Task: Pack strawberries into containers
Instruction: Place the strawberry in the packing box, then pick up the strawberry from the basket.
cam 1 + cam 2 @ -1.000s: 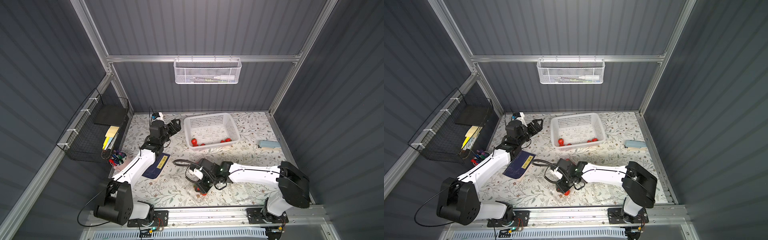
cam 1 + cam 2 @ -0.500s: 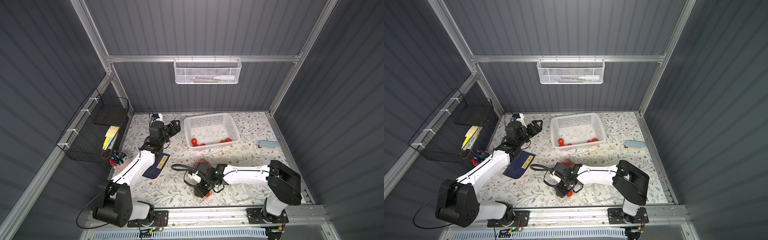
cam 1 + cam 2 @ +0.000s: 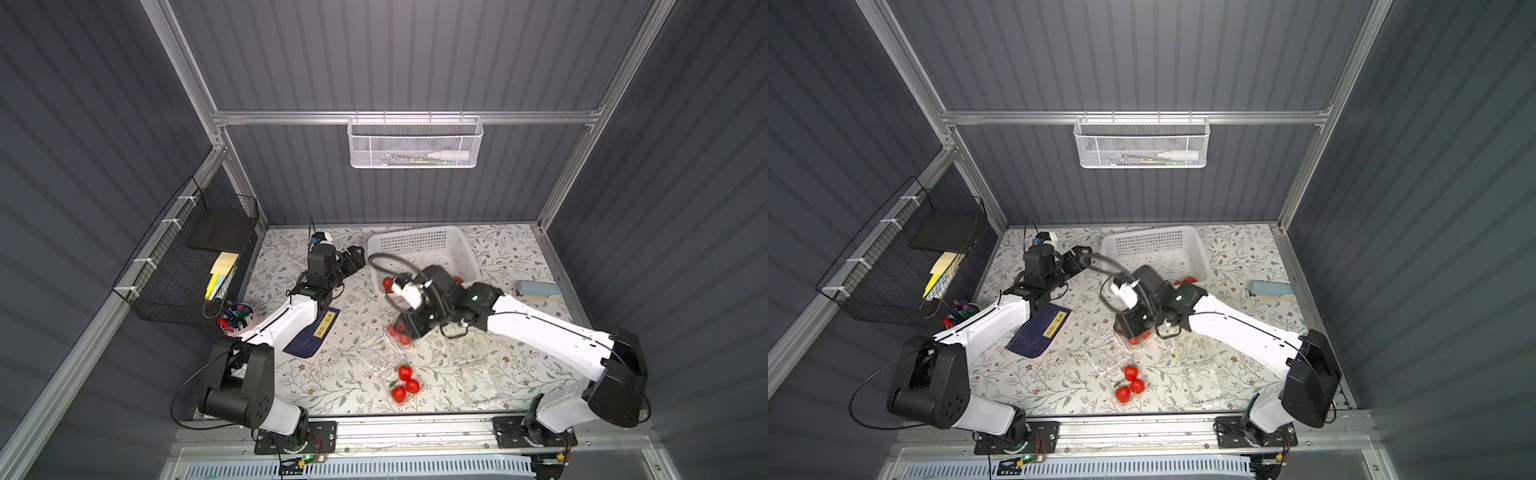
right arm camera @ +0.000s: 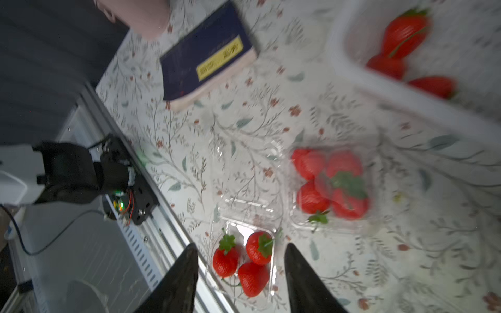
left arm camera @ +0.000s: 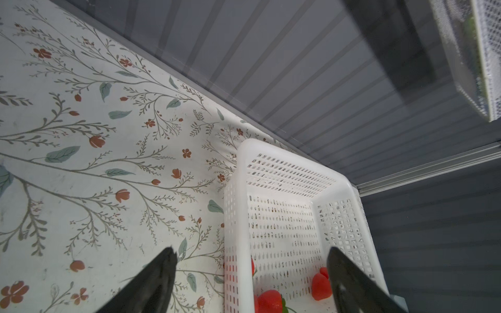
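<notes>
The right gripper (image 3: 409,329) hangs well above the middle container (image 4: 330,187), near the middle of the tabletop (image 3: 332,374). Its fingers (image 4: 184,271) are partly apart and there is nothing between them. That container has four strawberries (image 4: 344,168) in it, so it looks full to me.

The near container (image 3: 405,384) sits close to the near edge, just in front of the middle one. It holds three. A third container (image 3: 473,357) lies to the right, and I can see no red in it.

The left gripper (image 5: 250,250) is far back, just left of the white basket (image 5: 244,189). It is wide and holds nothing. It points at the far part of the basket's left side. A few strawberries lie in the basket, close to its near wall.

I think the job is in the gap between two berries: one container is done and no berry is in a gripper. Next, a gripper has to go to the basket and come down over one berry. It must pinch softly and carry the berry to the near container, which looks to have room for one more. The right gripper should stay high, so it does not knock the middle container. The berries in the basket hug the wall, so the fingers will need room to fit around one.
</notes>
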`<state>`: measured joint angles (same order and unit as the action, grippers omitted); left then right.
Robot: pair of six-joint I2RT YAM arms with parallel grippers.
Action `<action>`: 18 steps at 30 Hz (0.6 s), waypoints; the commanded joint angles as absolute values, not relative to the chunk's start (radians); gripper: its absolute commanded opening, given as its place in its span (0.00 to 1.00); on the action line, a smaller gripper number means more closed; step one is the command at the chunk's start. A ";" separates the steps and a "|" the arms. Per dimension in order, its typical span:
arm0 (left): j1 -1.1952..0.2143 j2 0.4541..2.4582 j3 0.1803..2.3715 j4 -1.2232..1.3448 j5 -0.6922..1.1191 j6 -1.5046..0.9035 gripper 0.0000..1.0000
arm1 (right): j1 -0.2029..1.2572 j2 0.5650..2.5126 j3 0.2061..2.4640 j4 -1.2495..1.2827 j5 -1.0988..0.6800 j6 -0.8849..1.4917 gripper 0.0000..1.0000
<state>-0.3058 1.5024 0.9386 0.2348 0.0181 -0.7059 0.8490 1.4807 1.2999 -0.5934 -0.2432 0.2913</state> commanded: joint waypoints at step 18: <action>-0.407 1.843 1.134 0.273 -0.012 -0.647 0.89 | 0.474 2.445 2.380 -0.920 -0.403 0.116 0.61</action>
